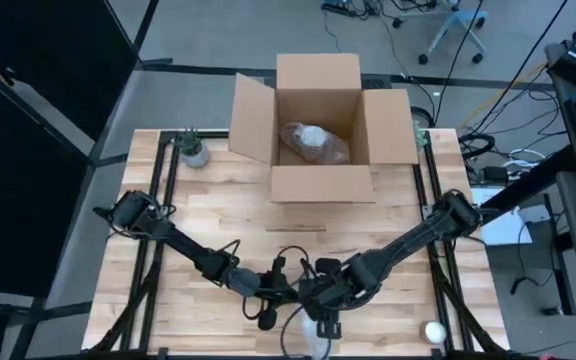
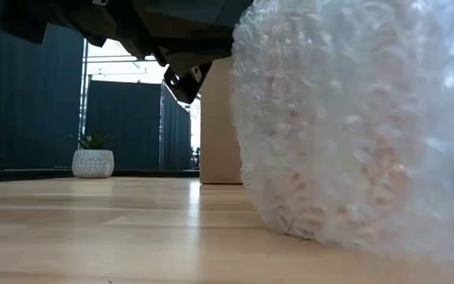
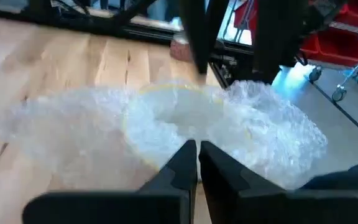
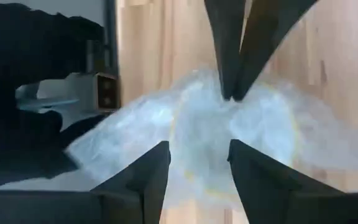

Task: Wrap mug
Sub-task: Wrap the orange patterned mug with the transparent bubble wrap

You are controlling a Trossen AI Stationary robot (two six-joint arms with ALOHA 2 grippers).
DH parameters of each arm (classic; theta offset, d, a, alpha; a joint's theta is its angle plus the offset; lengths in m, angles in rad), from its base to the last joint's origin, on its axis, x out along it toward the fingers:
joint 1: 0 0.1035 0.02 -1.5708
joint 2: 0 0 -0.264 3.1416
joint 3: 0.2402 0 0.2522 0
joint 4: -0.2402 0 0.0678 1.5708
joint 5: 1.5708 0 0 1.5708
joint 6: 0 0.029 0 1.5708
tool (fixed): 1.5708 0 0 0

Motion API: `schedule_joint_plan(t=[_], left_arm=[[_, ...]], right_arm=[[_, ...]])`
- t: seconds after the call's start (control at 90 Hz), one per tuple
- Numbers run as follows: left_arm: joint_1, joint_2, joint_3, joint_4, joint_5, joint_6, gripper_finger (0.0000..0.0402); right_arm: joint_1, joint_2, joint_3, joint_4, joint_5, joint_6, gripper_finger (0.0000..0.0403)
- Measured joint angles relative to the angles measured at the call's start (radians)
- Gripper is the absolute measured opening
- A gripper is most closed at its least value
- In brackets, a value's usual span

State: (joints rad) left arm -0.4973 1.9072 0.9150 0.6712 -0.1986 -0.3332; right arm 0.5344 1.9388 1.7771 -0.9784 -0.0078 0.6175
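The mug shows only as a pale rim (image 3: 143, 99) through the clear bubble wrap (image 3: 260, 130) bundled over it. The bundle (image 1: 313, 335) rests on the table at the middle of the near edge and fills the right of the low view (image 2: 353, 126). My left gripper (image 3: 197, 148) is shut on the wrap at the top of the bundle. My right gripper (image 4: 197, 152) faces it from the other side, open. Its fingers stand apart over the bundle, and I cannot tell whether they touch it. My left gripper pinches the bubble wrap where it gathers over the mug's mouth (image 4: 232, 102), between its two fingertips. The fingers slant down onto the bundle from the table's left. The wrap puckers toward the fingertips, and the bundle stays on the table.
An open cardboard box (image 1: 323, 180) stands at the far middle with a wrapped bundle (image 1: 313, 143) inside. A small potted plant (image 1: 194, 150) sits at the far left. A roll of tape lies near the front right. Bare wood lies between the box and the arms.
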Motion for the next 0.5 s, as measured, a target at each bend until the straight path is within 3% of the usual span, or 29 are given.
schedule_joint_plan(t=[0.189,0.5], left_arm=[[0.000,0.000,0.000,0.000,0.000,0.000,0.0010],[0.000,0.000,0.000,0.001,0.001,0.000,0.0010]], right_arm=[[0.034,0.005,0.005,0.102,0.043,0.041,0.0155],[0.059,0.199,0.009,0.107,0.071,0.056,0.0155]])
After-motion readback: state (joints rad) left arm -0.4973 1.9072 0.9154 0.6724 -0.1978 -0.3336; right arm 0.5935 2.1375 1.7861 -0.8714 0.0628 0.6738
